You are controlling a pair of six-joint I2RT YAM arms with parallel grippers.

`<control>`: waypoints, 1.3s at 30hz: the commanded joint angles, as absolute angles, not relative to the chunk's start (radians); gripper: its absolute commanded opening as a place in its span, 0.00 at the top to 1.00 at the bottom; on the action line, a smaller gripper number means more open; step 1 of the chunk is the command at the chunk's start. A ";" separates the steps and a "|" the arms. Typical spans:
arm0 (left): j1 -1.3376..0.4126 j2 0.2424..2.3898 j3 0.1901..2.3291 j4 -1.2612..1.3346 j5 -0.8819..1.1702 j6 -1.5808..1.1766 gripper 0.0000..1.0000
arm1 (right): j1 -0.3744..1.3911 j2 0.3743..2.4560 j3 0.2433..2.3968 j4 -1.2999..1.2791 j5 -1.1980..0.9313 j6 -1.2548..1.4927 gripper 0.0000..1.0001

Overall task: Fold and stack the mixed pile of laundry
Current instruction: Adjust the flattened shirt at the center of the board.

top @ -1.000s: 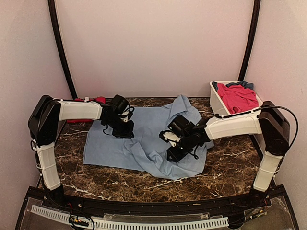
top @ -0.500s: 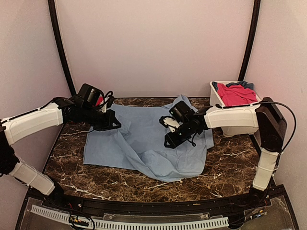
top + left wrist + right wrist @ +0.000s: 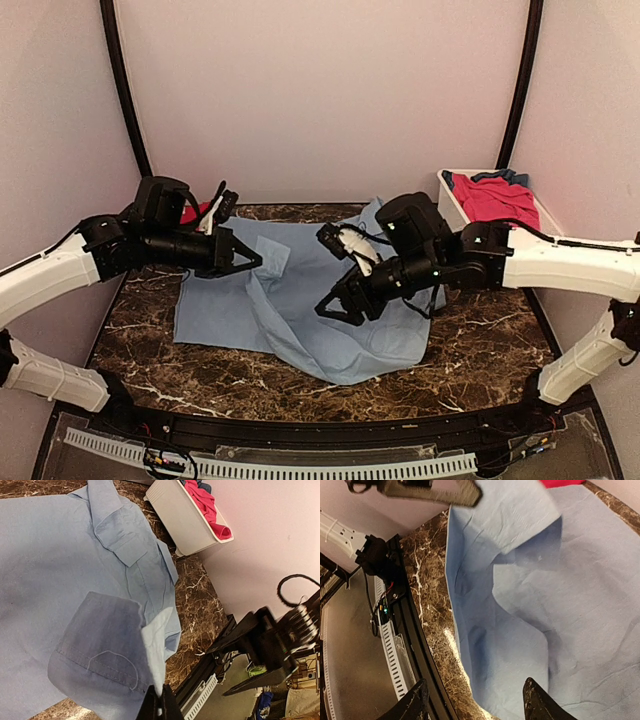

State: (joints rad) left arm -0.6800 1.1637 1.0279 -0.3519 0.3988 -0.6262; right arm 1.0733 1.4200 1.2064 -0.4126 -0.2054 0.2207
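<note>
On the marble table (image 3: 490, 345), the light-blue shirt (image 3: 300, 310) is lying spread out but rumpled, and both arms are working above it. A second ago both grippers were down on the cloth. Now the left gripper (image 3: 243, 262) is hanging higher and further toward the left rear, its fingers pressed together on an edge of the shirt, so a flap is lifting off the table with it. The right gripper (image 3: 335, 303) has let go over the same second: its wrist view is showing the fingers (image 3: 415, 705) spread wide with nothing between them, only blue cloth below. That probably means one fold is being drawn over while the right side is getting free for a new grip (the shirt is far from a neat rectangle yet). Other red garments (image 3: 492, 200) are waiting in the white tub (image 3: 452, 215) at the right rear, and a red piece (image 3: 205, 210) is showing behind the left arm. The left arm is reaching high and nearly level across the table's left side; the right arm is stretching in from the right, wrist angled down over the shirt's middle.
</note>
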 commanded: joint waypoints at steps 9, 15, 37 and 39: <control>-0.686 1.174 1.179 -0.261 0.401 -0.662 1.00 | 1.223 1.657 1.169 -0.285 -0.006 0.280 0.31; -0.685 1.168 1.201 -0.266 0.375 -0.641 1.00 | 1.222 1.640 1.172 -0.323 0.131 0.287 0.47; -0.918 1.010 0.941 -0.310 0.431 -0.334 1.00 | 1.083 1.259 1.000 -0.361 0.259 0.262 1.00; -0.990 1.029 0.921 -0.368 0.348 -0.284 1.00 | 1.084 1.227 0.977 -0.363 0.257 0.265 1.00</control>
State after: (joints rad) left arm -0.8989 1.0203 0.9607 -0.2504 0.4606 -0.4091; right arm 1.0901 1.2839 1.0168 -0.3820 0.2550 0.2714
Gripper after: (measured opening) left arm 0.008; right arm 0.004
